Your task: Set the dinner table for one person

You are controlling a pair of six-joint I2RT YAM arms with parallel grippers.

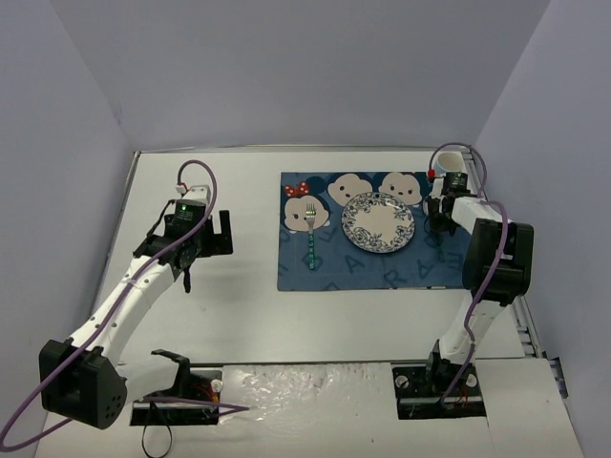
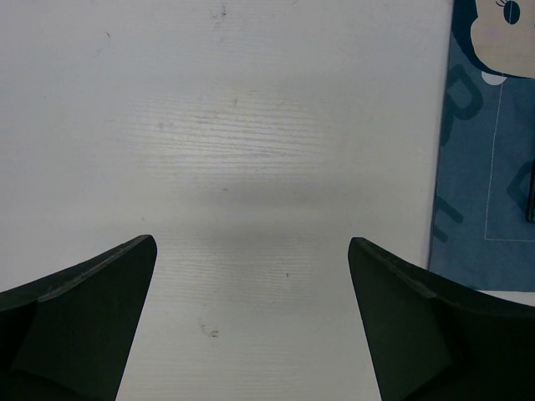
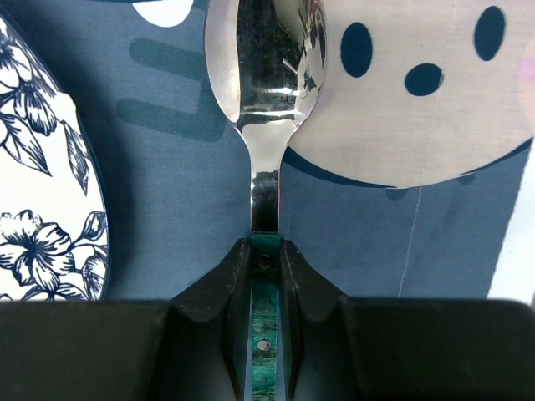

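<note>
The white dinner table point(image 1: 239, 305) carries a blue cartoon-face placemat point(image 1: 363, 272). On the placemat lie a blue-flowered plate point(image 1: 378, 222) and, to its left, a green-handled fork point(image 1: 311, 239). My right gripper point(image 1: 441, 219) is over the placemat's right side, beside the plate. In the right wrist view it point(image 3: 266, 251) is shut on the green handle of a spoon point(image 3: 267, 58), whose bowl points away over the placemat point(image 3: 167, 167), with the plate's rim point(image 3: 42, 167) at left. My left gripper point(image 1: 221, 234) is open and empty over bare table point(image 2: 251, 125).
A white cup point(image 1: 452, 162) stands at the placemat's far right corner, just beyond my right gripper. The placemat's left edge point(image 2: 485, 167) shows at the right of the left wrist view. Grey walls enclose the table on three sides.
</note>
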